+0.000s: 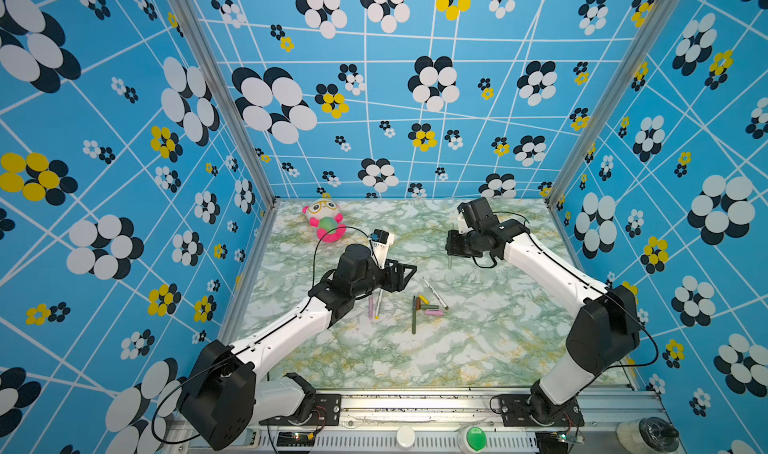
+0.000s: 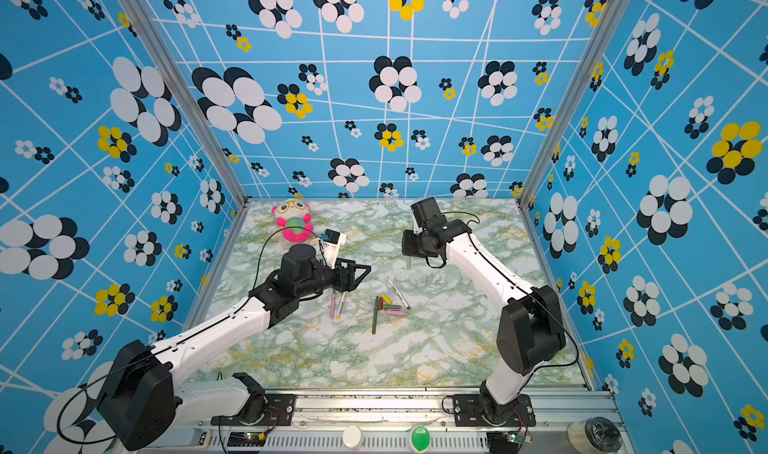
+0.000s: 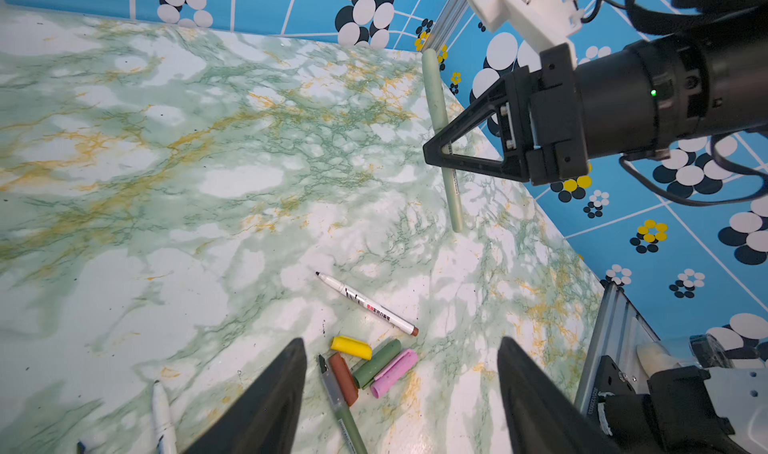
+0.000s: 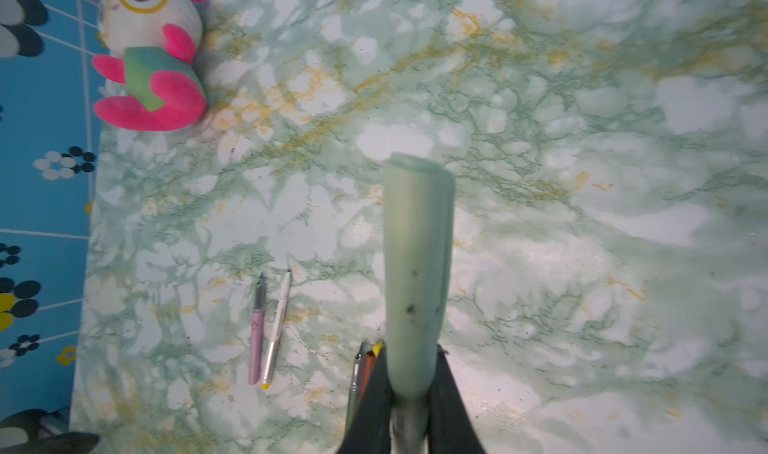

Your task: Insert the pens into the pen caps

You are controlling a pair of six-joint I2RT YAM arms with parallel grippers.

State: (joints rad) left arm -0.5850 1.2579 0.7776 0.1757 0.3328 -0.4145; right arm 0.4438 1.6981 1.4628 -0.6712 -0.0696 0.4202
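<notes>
Pale green pen [image 3: 453, 198] looks capped, pinched in your right tool [image 3: 435, 157]; your left tool [image 3: 401, 344] stands wide, empty. Next: lay it down under that tool.

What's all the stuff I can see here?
pink pen: one, pink, left of centre
yellow-ended pen: one, white, beside the pink pen
brown-ended pen: one, white, by the caps
dark green pen: one, dark green, by the caps
loose caps: four, yellow, brown, green, pink, mid-table
capped pen: one, pale green, in right jaws
plush toy: one, white and pink, back left
table: one, green marble
left arm: one, white-black, jaws open
right arm: one, white-black, jaws shut on capped pen
</notes>
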